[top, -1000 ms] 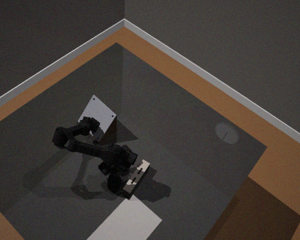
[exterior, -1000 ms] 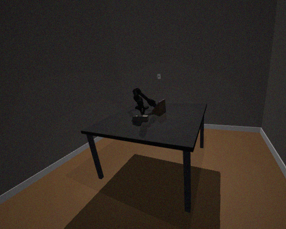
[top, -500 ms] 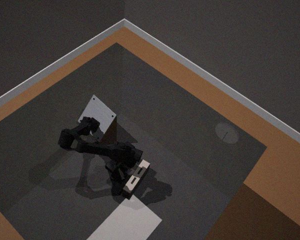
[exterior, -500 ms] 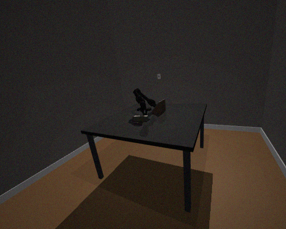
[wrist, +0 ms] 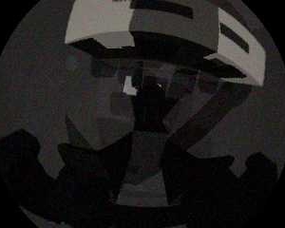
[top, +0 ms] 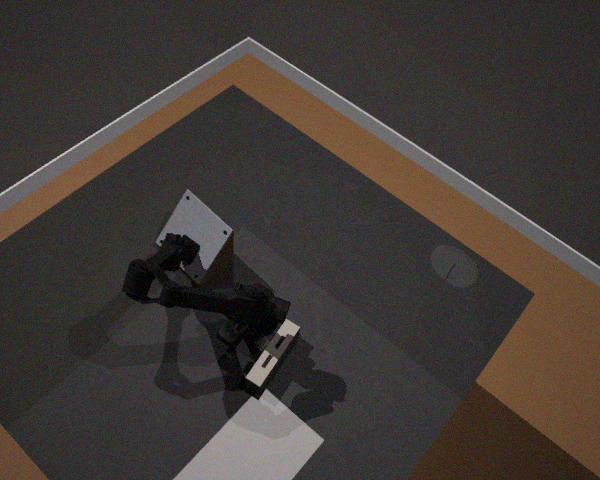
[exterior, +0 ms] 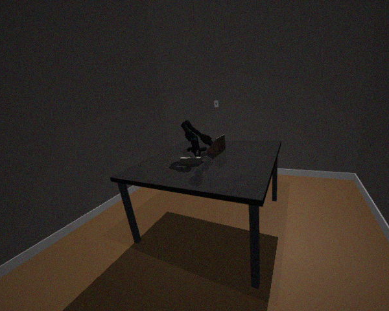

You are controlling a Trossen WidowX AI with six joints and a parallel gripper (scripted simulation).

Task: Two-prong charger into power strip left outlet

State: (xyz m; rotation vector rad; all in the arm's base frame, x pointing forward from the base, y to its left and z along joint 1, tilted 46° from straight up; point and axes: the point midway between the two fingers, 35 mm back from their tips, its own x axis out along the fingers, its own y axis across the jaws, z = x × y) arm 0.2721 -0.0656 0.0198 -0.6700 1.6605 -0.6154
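Note:
The power strip (top: 260,369) (exterior: 190,160) (wrist: 102,21) is a pale bar with dark slots on the table. It crosses the top of the wrist view, partly in shadow and cut off by the frame. My gripper (exterior: 197,153) (wrist: 145,136) is shut on the charger, beside the strip on the arm's side. The charger (wrist: 148,148) shows as a grey body between the dark fingers, its front toward the strip. The prongs are hard to make out in the dark. In the top view the arm hides the charger. The frames do not show the prongs inside an outlet.
A tilted pale panel with small dark holes (top: 199,224) stands on the table (top: 341,232) (exterior: 248,167) behind the arm; its brown side (exterior: 217,147) shows in the exterior view. A pale rectangle (top: 259,444) lies near the strip's near end. The arm casts shadows around the strip.

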